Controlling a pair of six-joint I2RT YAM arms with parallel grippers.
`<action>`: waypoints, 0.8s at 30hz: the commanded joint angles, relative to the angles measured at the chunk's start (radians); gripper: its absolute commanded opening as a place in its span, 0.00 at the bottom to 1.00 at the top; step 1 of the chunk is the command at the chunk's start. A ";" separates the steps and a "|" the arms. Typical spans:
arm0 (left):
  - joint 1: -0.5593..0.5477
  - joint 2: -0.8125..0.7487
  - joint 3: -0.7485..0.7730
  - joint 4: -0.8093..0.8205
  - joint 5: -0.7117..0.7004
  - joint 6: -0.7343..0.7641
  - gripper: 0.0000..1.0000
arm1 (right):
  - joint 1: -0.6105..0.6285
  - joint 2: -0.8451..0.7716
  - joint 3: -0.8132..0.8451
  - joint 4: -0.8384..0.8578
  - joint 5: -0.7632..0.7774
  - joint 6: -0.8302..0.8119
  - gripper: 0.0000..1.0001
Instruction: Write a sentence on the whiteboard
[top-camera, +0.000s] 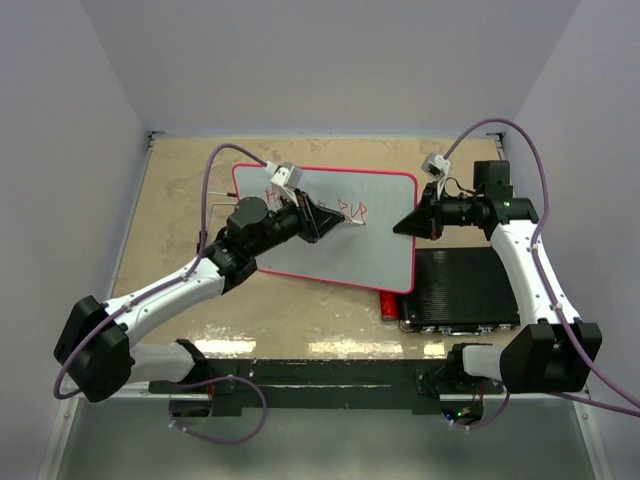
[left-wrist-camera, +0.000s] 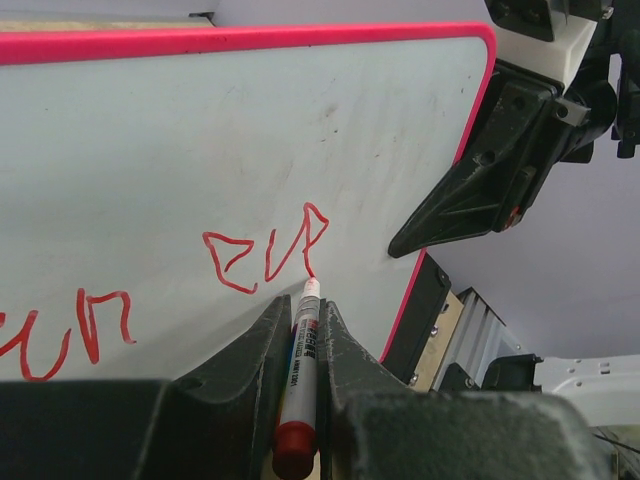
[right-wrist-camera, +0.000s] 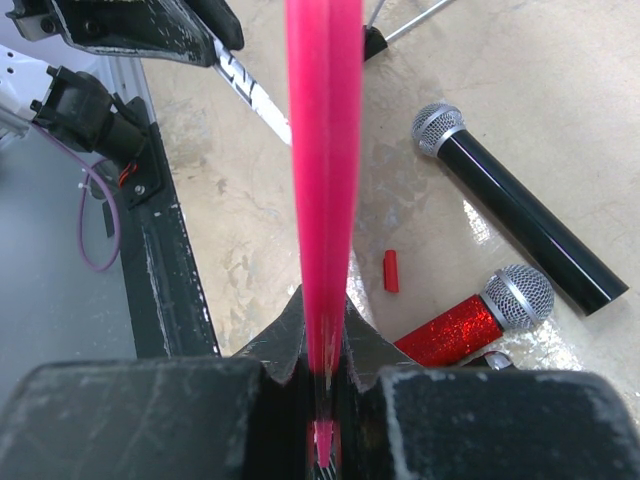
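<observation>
Top external view, from the left: the left end effector reaches over the whiteboard, which lies slanted at the middle of the surface. Its fingers are pressed together on a red marker, the tip touching the board just under the last red stroke of the sentence. I judge the writing is only partly done, because much white space is free.

At the right edge, the right end effector is clamped on the red frame, probably to steady the board against the marker's push. That side seems raised from the surface, over a black ribbed case. Two microphones and a small red cap lie below.
</observation>
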 joint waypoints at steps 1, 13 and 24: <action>0.009 0.033 0.042 0.044 -0.004 0.000 0.00 | 0.004 -0.038 0.016 0.058 -0.042 -0.022 0.00; 0.009 0.013 0.077 0.110 0.005 -0.010 0.00 | 0.004 -0.040 0.014 0.060 -0.040 -0.022 0.00; 0.011 -0.004 0.071 0.141 0.005 -0.025 0.00 | 0.004 -0.038 0.014 0.058 -0.040 -0.022 0.00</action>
